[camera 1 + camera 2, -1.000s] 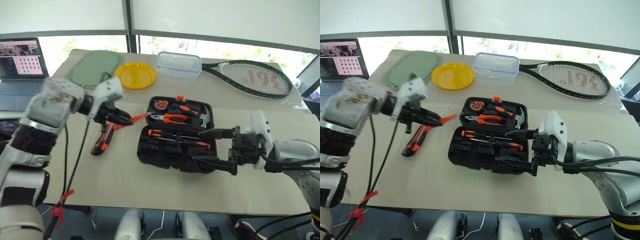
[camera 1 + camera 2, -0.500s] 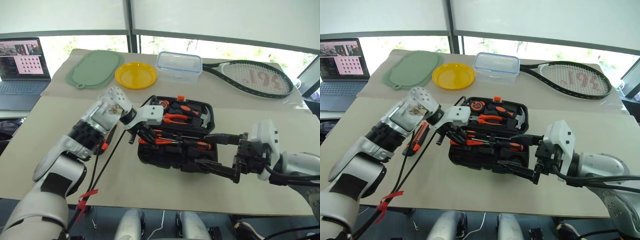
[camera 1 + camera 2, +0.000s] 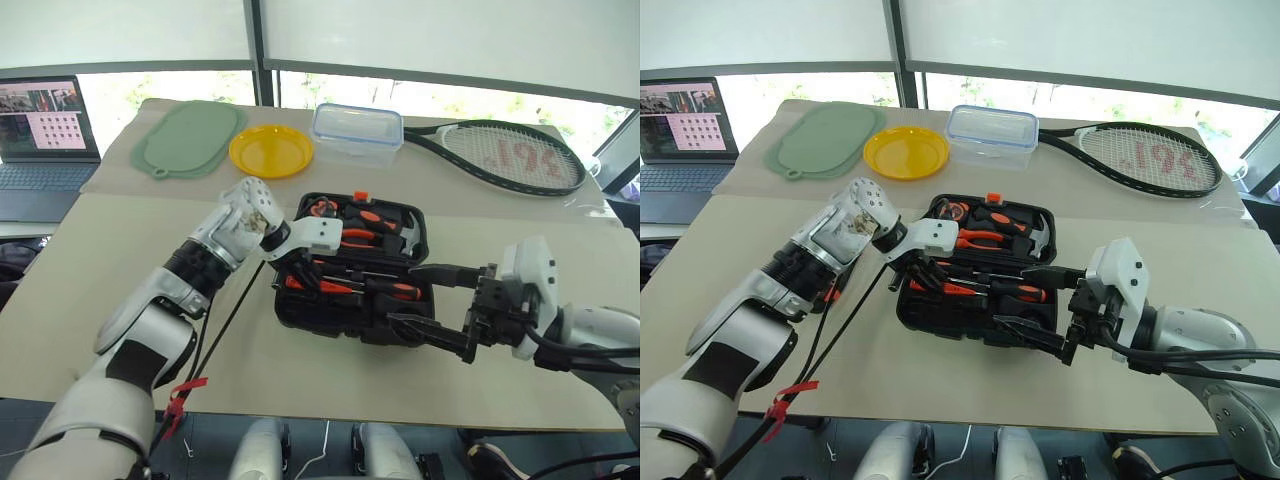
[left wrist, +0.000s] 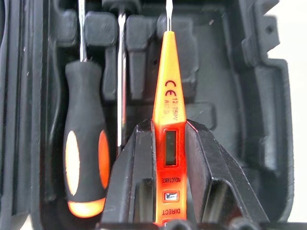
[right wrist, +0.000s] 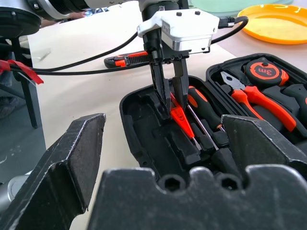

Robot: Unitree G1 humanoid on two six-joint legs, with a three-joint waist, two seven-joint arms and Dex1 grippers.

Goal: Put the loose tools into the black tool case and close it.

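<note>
At the near edge of the table (image 3: pixel 120 300), just right of the black tool case (image 3: pixel 352 268), the right gripper (image 3: pixel 440 306) hangs with its two black fingers spread wide, reaching over the case's right end.

The case lies open like a clamshell, textured black plastic with moulded slots. Its near half carries a black-and-orange screwdriver (image 4: pixel 85 160) in a slot along with a thin bare shaft beside it. Its far half holds orange-handled pliers (image 5: pixel 252 96), a round tape measure (image 5: pixel 265 72) and more orange-gripped pieces, with a small orange latch (image 3: pixel 361 196) on the far rim.

Over the left end of the case's near half, the left gripper (image 5: pixel 169 98) points steeply down, its fingers narrowed on the slim red-orange tester (image 4: pixel 167 129). They pinch its flat body near the butt end, and the metal tip runs out ahead over the moulded slots, parallel to the screwdriver. Whether the tester already touches the plastic I cannot tell.

Left of the case, behind the left arm, an orange-and-black utility knife (image 5: pixel 129 59) lies loose on the table.

Beyond the case sit a yellow plate (image 3: pixel 271 150), a green mat (image 3: pixel 188 138), a clear blue-rimmed box (image 3: pixel 357 131) and a tennis racket (image 3: pixel 505 155); a laptop (image 3: pixel 45 140) stands off to the far left.
</note>
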